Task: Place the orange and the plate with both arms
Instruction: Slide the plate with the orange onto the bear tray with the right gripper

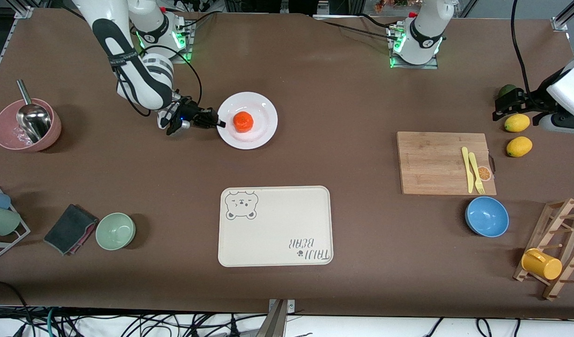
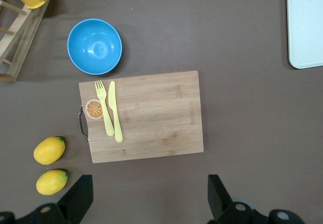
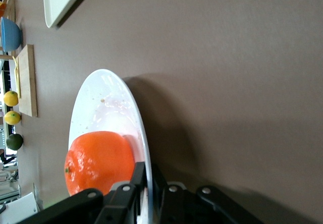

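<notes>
The right gripper (image 1: 215, 122) had its jaws clenched on the plate (image 1: 263, 128) rim, the orange (image 1: 243, 121) aboard. The left gripper (image 2: 146, 196) waited released. Next: lift level.

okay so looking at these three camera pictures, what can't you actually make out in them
- Plate rim between the right gripper's shut fingers: the fingers hide the contact in the front view.
- Underside of the orange: hidden against the plate in both views.
- Left gripper: open over the table near the lemons; its base is cut off by the left wrist view's edge.
- Green fruit: partly hidden by the left arm, front view.
</notes>
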Robot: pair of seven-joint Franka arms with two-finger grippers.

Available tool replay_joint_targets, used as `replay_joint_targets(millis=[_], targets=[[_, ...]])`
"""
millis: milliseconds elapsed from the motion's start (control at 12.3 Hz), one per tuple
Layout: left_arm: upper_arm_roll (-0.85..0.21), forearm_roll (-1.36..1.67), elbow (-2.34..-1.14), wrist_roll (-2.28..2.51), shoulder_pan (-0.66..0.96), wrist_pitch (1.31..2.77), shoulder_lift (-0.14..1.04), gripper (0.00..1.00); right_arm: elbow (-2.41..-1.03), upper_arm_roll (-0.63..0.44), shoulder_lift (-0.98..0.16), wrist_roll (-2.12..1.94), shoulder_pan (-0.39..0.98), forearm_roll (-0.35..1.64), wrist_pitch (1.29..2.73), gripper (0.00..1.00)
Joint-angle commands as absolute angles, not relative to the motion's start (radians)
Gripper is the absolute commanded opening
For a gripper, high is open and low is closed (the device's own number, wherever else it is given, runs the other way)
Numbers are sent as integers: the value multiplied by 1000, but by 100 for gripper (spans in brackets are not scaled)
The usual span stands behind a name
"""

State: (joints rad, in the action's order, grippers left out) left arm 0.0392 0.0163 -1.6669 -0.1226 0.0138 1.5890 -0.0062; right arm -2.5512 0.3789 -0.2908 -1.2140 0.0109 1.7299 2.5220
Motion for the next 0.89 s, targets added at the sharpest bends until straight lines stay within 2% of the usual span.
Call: replay_joint_targets(millis=[0,405,648,810], targets=[[40,2,-1637,-140,18,1566,5,100,-2490,382,-325,-1221,-1,1752,2548,0],[40,2,-1637,-140,20,1568,5,100,-2373,380,-331,-1049,5,1726,2545,0],[40,2,-1637,-140,20,1566,5,100,-2236,380,-360,-823,2,1579,2545,0],[40,2,-1637,-140,20,1566,6,100,-2095,380,-434,-659,-2,1449,2545,0]])
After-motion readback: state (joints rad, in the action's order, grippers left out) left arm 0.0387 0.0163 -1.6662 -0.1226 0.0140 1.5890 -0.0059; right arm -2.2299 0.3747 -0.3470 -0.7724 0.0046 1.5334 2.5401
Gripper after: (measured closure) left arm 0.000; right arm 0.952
